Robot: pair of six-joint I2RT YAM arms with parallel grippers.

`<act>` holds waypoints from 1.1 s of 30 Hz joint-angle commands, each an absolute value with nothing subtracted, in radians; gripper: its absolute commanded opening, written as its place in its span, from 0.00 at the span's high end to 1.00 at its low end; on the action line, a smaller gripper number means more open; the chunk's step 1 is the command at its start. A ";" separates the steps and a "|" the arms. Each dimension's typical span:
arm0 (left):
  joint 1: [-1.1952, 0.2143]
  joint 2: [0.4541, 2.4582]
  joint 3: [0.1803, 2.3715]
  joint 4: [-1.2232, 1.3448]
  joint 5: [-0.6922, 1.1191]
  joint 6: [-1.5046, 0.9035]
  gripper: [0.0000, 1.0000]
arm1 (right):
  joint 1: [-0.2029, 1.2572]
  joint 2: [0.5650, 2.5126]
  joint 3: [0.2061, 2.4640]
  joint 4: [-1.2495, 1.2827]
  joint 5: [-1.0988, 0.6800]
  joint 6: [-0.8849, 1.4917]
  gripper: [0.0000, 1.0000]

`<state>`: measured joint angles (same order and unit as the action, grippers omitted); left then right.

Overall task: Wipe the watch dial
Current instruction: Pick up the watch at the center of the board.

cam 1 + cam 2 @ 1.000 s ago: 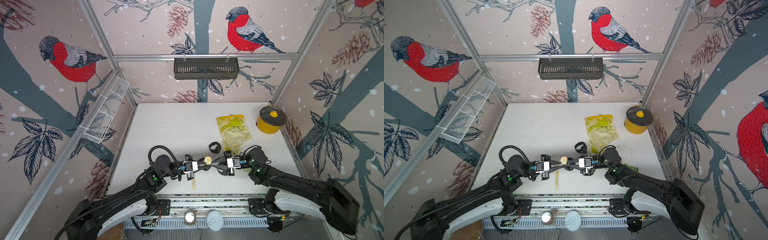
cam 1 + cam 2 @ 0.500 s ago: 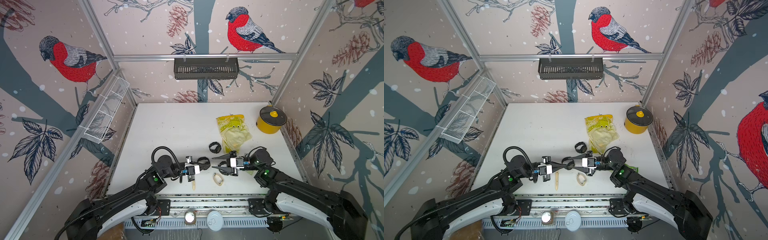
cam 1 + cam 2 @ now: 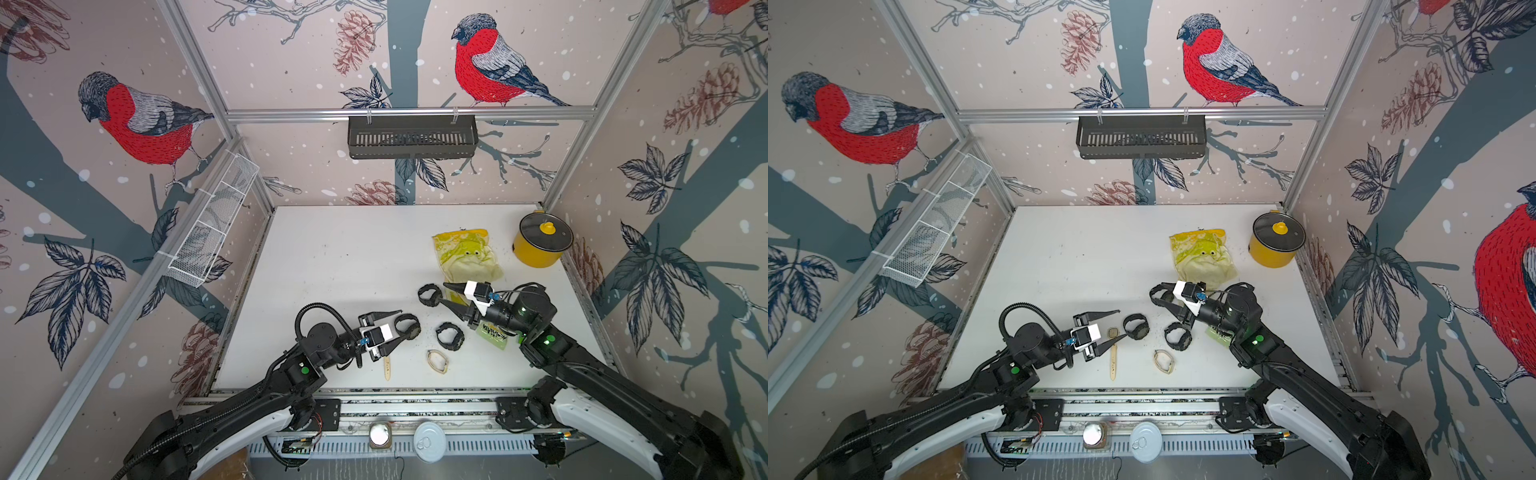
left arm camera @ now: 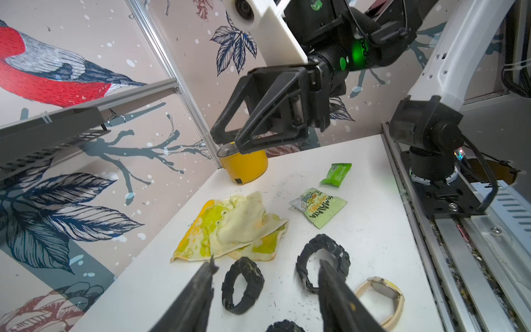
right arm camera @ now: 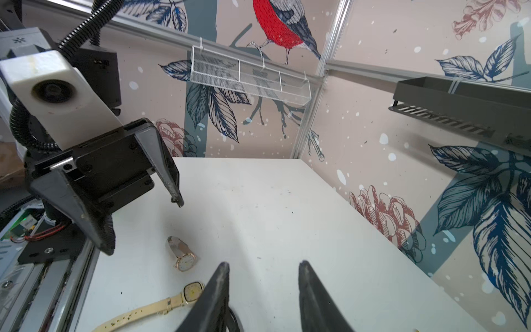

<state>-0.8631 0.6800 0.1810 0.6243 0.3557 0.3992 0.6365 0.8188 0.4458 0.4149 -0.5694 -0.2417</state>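
Bearings taken in a top view, 12 o'clock = back wall.

Left claw [image 3: 1122, 323]: jaws spread wide, nothing between them, well above the counter [image 3: 332, 257]. Right claw [image 3: 444, 293]: jaws partly apart, also empty; its wrist view shows bare counter between the tips.

Watches: six lie loose on the counter, none held.
- black watch [image 3: 427, 296] just off the right claw's tips, at its 9 o'clock
- second black watch [image 3: 1137, 327] just off the left claw's tips, at its 3 o'clock
- third black watch [image 3: 450, 336] between the two arms
- gold watch [image 3: 1113, 332] flat by the left claw's near fingertip, strap running toward 6
- beige watch [image 3: 437, 360] at 7 o'clock from the third black one
- another watch beneath the left arm

Cannot tell which is the target.

Cloth [image 3: 465, 257]: crumpled, at 1 o'clock from the right claw, untouched.

Judgement: wiping has not begun; this is the pick-up stage. The next move calls for one claw to take the cloth and the other to pin a watch dial-up, approaching the strap, not the glass.
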 commanded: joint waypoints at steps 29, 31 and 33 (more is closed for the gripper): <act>-0.861 0.396 0.032 0.537 -0.198 0.142 0.22 | 0.937 1.367 0.799 -0.436 -0.207 -0.603 0.59; -0.862 0.388 0.033 0.519 -0.199 0.141 0.22 | 0.944 1.381 0.789 -0.433 -0.212 -0.592 0.59; -0.862 0.377 0.030 0.515 -0.201 0.141 0.22 | 0.959 1.396 0.780 -0.433 -0.200 -0.578 0.59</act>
